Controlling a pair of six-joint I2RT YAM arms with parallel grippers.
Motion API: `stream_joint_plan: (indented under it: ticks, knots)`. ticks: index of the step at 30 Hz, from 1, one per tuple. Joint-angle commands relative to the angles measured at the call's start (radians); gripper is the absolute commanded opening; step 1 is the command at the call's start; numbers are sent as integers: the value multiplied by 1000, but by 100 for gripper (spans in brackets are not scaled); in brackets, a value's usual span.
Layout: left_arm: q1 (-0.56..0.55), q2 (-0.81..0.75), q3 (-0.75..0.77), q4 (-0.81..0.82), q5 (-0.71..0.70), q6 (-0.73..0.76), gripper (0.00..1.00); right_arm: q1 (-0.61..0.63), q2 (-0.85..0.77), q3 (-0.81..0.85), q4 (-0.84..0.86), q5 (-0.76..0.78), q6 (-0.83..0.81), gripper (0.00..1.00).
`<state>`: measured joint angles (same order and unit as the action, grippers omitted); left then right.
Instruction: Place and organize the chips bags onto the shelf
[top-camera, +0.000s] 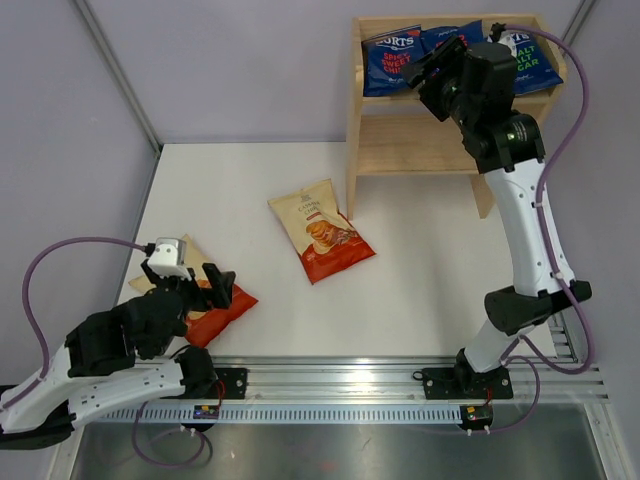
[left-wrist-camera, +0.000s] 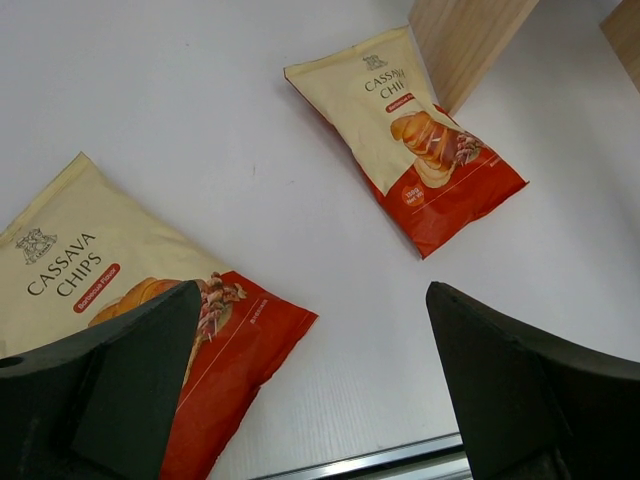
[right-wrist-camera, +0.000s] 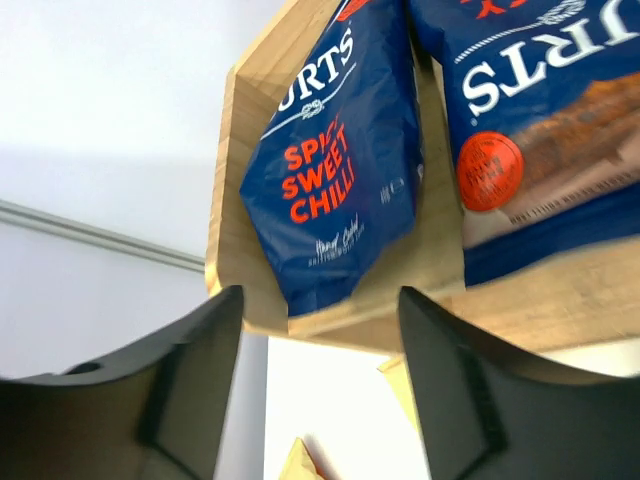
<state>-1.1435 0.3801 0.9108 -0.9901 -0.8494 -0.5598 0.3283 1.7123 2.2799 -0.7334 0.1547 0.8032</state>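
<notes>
Blue bags (top-camera: 392, 58): three; cream bags (top-camera: 322, 232): two

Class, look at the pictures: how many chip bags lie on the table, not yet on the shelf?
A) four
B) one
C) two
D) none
C: one cream-and-red bag lies on the table beside the shelf, and a second cream-and-red bag lies nearer the front edge; the blue bags are on the shelf's top tier.
</notes>
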Motion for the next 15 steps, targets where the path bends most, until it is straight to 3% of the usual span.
stream_joint_plan:
  ticks: [1,7,12,15]
  knots:
    - [2,60,49,5,-39,-64,99,-5,-110,-55,5,-9,-74,74]
    - [2,264,71,114,1,-108,99,-5,-265,-204,31,-122,-237,98]
    - [22,445,60,273,32,-49,99,-6,-463,-523,189,-349,-331,99]
    - [144,494,20,417,175,-9,99,-5,-572,-664,207,-357,-315,100]
